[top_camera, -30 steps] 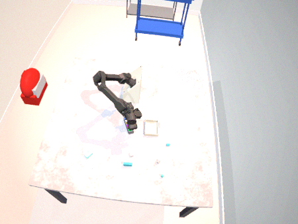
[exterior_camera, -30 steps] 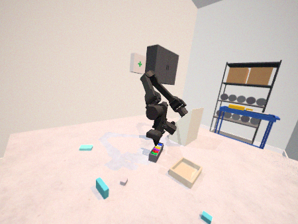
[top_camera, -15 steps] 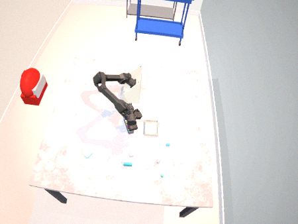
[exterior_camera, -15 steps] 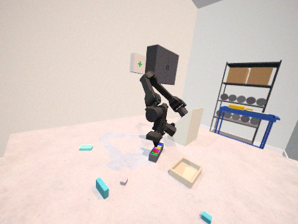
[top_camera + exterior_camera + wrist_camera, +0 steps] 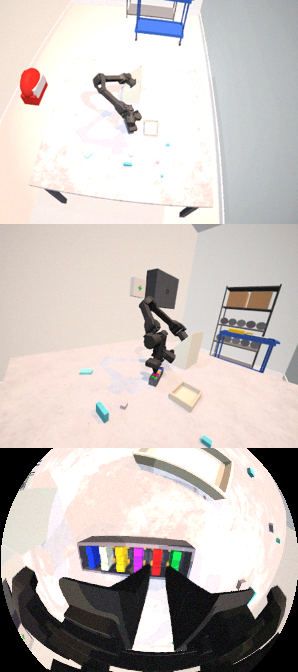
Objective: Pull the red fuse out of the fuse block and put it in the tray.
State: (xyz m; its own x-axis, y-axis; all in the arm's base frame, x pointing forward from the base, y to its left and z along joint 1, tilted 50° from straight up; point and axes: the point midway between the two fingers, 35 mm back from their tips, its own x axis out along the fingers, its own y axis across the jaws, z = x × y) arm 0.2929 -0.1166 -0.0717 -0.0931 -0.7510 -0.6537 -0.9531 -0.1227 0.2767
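Centre narrowly parted, empty jaws about the red fuse; descend squarely, sparing the green fuse at three o'clock in wrist view.
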